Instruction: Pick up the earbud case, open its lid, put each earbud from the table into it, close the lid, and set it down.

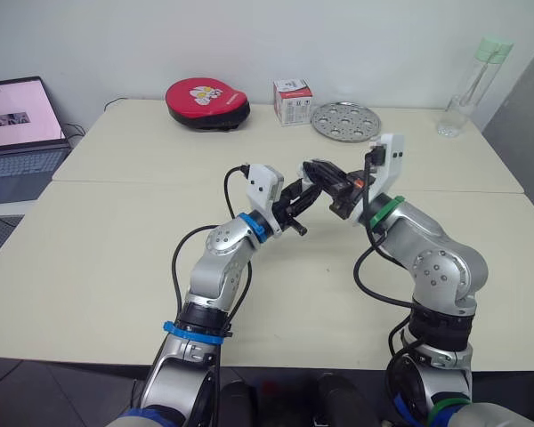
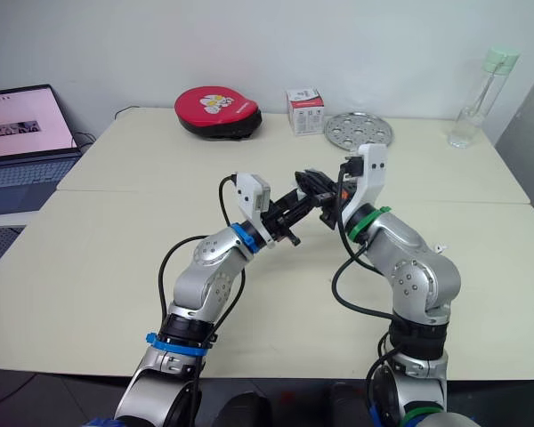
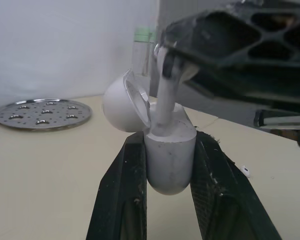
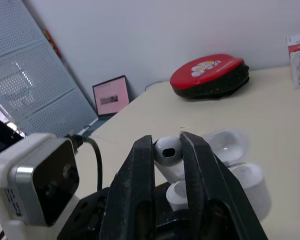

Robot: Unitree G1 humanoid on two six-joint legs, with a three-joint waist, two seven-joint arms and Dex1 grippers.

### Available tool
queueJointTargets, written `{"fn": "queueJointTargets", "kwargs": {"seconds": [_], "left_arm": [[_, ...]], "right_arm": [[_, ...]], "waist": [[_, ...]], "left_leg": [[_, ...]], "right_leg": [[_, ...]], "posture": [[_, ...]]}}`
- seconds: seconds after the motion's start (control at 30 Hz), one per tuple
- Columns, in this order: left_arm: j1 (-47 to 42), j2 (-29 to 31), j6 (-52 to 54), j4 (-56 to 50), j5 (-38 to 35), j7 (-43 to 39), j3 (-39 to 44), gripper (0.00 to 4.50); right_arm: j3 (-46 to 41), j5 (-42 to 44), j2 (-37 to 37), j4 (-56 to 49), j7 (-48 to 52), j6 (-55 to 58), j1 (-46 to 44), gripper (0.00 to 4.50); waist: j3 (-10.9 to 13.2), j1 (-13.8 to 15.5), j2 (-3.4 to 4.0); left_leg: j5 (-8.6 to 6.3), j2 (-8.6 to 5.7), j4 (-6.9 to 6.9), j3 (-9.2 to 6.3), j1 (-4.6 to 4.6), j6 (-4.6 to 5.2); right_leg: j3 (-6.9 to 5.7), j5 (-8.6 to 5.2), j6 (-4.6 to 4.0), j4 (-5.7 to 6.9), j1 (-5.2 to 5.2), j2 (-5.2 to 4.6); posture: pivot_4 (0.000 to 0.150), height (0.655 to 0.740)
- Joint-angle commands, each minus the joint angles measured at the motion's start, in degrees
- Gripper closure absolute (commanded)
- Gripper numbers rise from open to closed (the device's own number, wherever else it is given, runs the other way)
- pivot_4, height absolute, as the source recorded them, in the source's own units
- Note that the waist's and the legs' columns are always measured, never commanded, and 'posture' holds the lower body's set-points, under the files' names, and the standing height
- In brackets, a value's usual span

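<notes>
We see the left end effector [image 3: 169,150] clenched on the case [image 3: 170,172], holding it by the two flanks of its rounded body, above the middle of the table [image 1: 116,231]. The lid [image 3: 121,107] is swung back on its hinge. The right end effector [image 4: 167,145] comes in from 4 o'clock of the case, grasping an earbud [image 4: 167,151] by its bulb, with the stem dipping into the case mouth.

We judge both pieces light, rigid and glossy, so likely to slip or twist between hard fingers. We would keep the hold low on the body, clear of lid and hinge, which looks the weakest part. The earbud wants a gentle pinch across the bulb, stem kept in line with its socket. A white speck [image 2: 440,249] on the table at 4 o'clock of the case may be the other earbud; it is too small to tell
</notes>
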Motion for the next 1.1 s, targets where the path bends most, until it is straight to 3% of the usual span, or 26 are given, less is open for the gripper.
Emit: {"fn": "queueJointTargets", "kwargs": {"seconds": [0.03,0.43,0.73,1.1], "left_arm": [[-0.20,-0.17,-0.71,-2.96,-0.20,-0.18,-0.46,3.74],[-0.01,0.04,-0.57,-3.68,-0.47,-0.06,-0.50,3.74],[-0.05,0.45,-0.52,-3.47,-0.50,-0.30,-0.62,3.74],[-0.45,0.72,-0.82,-3.05,-0.39,-0.56,-0.73,3.74]], "right_arm": [[1.19,1.54,-0.68,-1.93,-0.35,-2.22,-0.16,4.11],[1.61,2.75,-3.09,-1.72,-2.10,-3.99,2.36,4.11],[-3.15,11.95,-0.25,-1.81,-8.15,-1.23,1.20,4.11],[-0.35,12.82,-2.99,-1.88,-8.81,-1.75,2.66,4.11]], "waist": [[0.00,-0.01,0.00],[0.00,0.00,0.00],[0.00,0.00,0.00],[0.00,-0.01,0.00]], "left_leg": [[0.00,0.00,0.00,0.00,0.00,0.00],[0.00,0.02,0.00,-0.06,0.00,0.00],[0.00,0.04,-0.01,-0.09,-0.01,0.00],[0.00,0.03,-0.02,-0.09,-0.02,0.01]], "right_leg": [[0.00,-0.06,0.10,0.00,0.00,0.00],[-0.01,-0.15,0.26,-0.04,0.02,-0.03],[-0.02,-0.16,0.27,-0.04,0.03,-0.03],[-0.01,-0.17,0.30,-0.08,0.02,-0.03]], "posture": [[0.150,0.7400],[0.150,0.7400],[0.150,0.7400],[0.150,0.7400]]}}
